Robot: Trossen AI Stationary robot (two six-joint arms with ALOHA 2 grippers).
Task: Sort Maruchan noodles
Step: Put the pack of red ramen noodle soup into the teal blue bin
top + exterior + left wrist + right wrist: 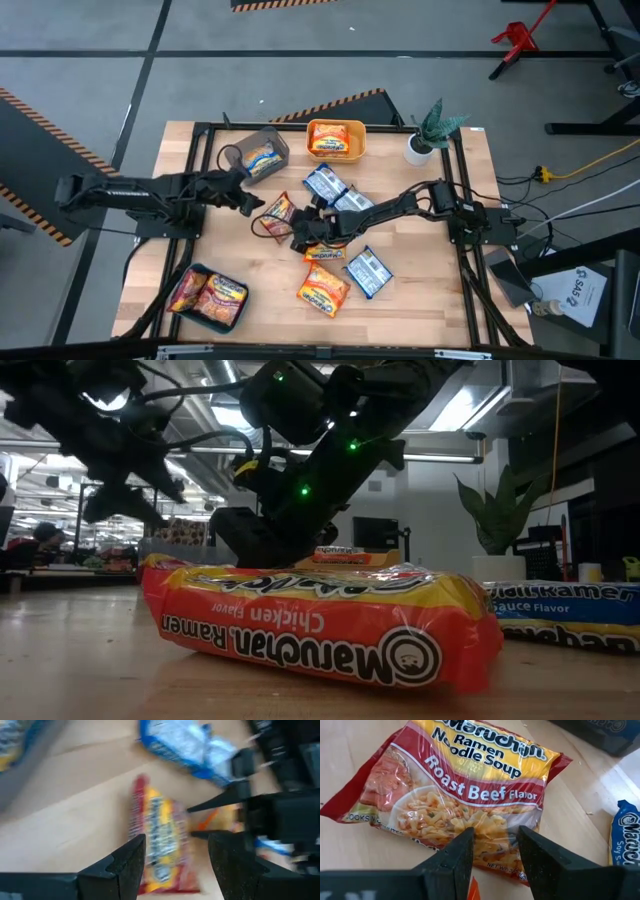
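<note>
1. Target: the red packet [278, 212], a Roast Beef flavour Maruchan packet, lies flat on the table [420, 290] just left of centre, between the two grippers. Nothing holds it.
2. Left gripper [252, 203]: positioned just left of the red packet, above the table surface. Its fingers are spread and empty; in the left wrist view the red packet [160, 835] shows in line with the gap between them, and its long axis runs roughly along the gripper's line of approach.
3. Right gripper [300, 236]: positioned just right of the red packet and slightly nearer. Its fingers are partly spread and empty; in the right wrist view the red packet [455, 795] lies directly ahead of the fingertips.
4. Governing relation: both grippers flank the same packet from opposite sides. Judgement: the right gripper is closer; one arm should yield to avoid contact.
5. Other packets: blue packets [337, 190] lie right of the target, an orange packet [323, 288] nearer.
</note>
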